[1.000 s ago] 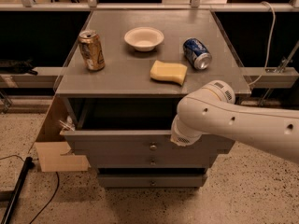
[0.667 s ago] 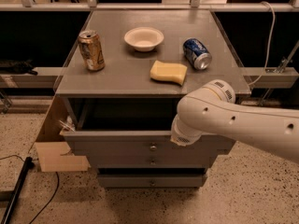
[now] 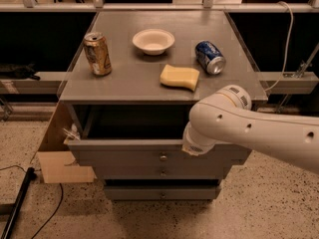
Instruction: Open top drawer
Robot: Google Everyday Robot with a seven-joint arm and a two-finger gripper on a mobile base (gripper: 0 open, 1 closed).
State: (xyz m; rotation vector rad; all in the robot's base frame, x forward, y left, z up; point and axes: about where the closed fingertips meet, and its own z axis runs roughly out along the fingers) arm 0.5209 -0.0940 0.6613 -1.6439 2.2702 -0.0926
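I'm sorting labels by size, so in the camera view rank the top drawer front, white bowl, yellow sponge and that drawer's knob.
Largest: top drawer front.
Next: white bowl and yellow sponge, about alike, unranked.
Smallest: knob.
The gripper is at the drawer's front rim, right of the knob.

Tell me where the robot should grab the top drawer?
By the small round knob on the top drawer, from the front: it alone sticks out of the flat panel. The end effector is hidden behind the arm at the drawer's rim.

Hand hidden behind arm (image 3: 249, 128), at drawer (image 3: 119, 156)
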